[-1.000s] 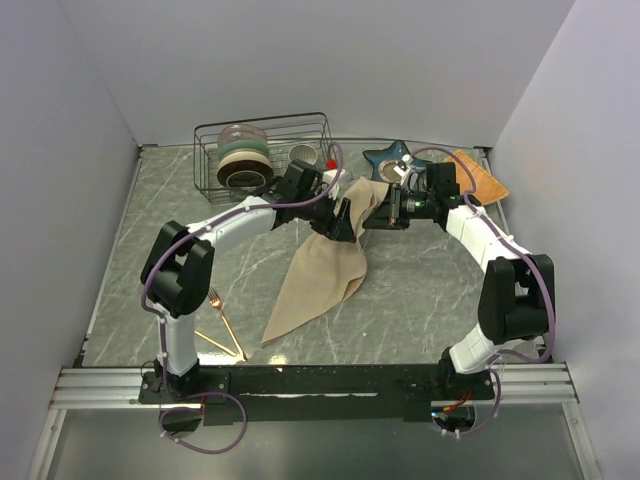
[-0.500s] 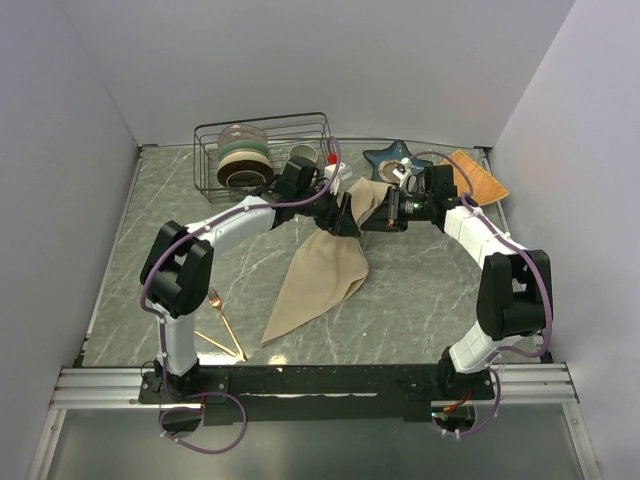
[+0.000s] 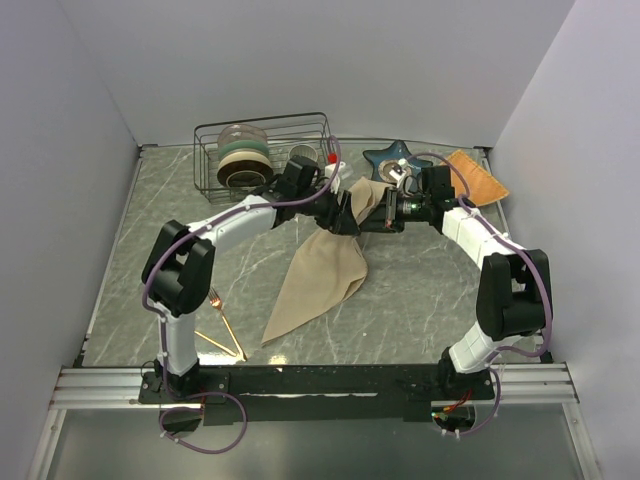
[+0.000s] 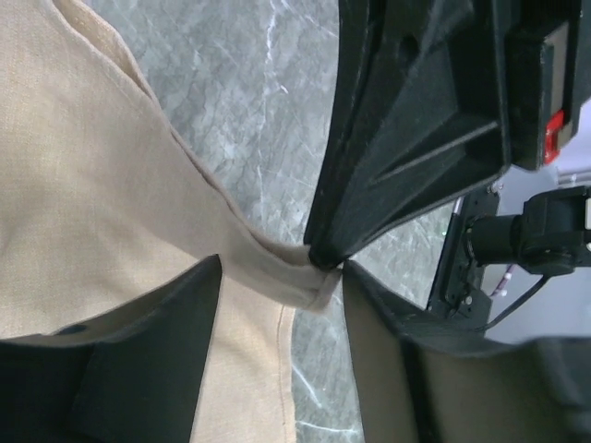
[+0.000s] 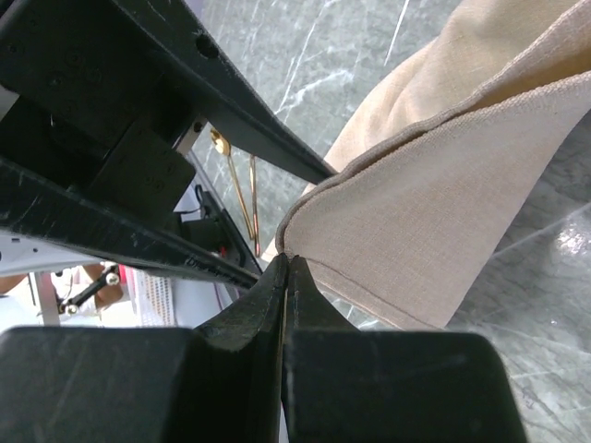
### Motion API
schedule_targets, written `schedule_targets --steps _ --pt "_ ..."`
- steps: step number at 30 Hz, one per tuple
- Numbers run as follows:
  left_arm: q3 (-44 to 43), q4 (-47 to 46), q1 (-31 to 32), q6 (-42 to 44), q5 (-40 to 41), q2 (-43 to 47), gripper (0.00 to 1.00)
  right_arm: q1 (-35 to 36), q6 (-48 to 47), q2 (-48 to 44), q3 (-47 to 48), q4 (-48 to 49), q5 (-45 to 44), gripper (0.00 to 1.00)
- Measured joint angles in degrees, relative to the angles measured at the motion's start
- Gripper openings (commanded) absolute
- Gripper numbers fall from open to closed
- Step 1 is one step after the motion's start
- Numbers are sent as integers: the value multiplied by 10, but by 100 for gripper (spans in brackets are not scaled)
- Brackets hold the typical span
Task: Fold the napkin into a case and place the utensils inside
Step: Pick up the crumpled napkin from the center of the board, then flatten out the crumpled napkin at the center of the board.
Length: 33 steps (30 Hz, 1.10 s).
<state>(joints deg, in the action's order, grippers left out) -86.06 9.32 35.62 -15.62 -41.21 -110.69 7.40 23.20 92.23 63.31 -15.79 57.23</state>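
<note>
Napkin [image 3: 322, 272]: beige cloth, gathered lengthwise. Its far end is raised between my two wrists. The rest drapes down toward the near edge, and the lower corner lies on the grey marbled table [image 3: 150, 230]. It is not yet folded into a case.

Right gripper [image 5: 287, 262]: jaws fully closed, pinching a hemmed fold of the napkin at the very tips.

Left gripper [image 4: 280, 269]: jaws parted, one finger on either side of that same fold. Cloth fills the gap, and my right fingertips come in between the left fingers. I cannot tell whether the left fingers press on the cloth.

Utensils: the gold fork [image 3: 221, 312] and gold spoon [image 3: 218, 344] lie on the table beside my left arm's base. Their near ends meet in a V. They are near the napkin's lower corner but not touching it, and neither is inside any fold.

Surroundings: a wire rack [image 3: 310, 135] holding stacked dishes stands at the far edge, behind my left gripper. A blue star-shaped dish [image 3: 385, 157] sits behind my right gripper. An orange woven mat [image 3: 480, 178] lies at the far right corner.
</note>
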Motion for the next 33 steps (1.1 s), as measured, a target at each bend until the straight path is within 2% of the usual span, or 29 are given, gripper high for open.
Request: schedule_targets --steps 3,9,14,15,17,19,23,28,31,33 --pt "-4 1 0 -5 -9 -4 33 1 -1 0 0 3 -2 0" --pt "-4 2 -12 -8 -25 -4 19 1 -13 0 0 -7 -10 0" --pt "25 4 -50 -5 -30 9 11 -7 -43 -1 0 -47 -35 0" --pt "32 9 -57 -3 -30 14 5 -12 -52 -2 0 -59 -44 0" --pt "40 27 -71 2 -29 24 1 -25 -67 -5 0 -80 -59 0" --pt "41 49 -83 13 -26 37 1 -48 -90 -10 0 -110 -78 0" --pt "45 120 -122 50 -14 86 1 -137 -159 -33 0 -188 -129 0" --pt "68 212 -217 117 40 174 1 -261 -277 -60 4 -298 -223 0" --pt "99 260 -258 160 80 215 1 -292 -344 -68 6 -352 -279 0" --pt "129 286 -264 183 106 237 1 -302 -384 -73 6 -382 -311 0"
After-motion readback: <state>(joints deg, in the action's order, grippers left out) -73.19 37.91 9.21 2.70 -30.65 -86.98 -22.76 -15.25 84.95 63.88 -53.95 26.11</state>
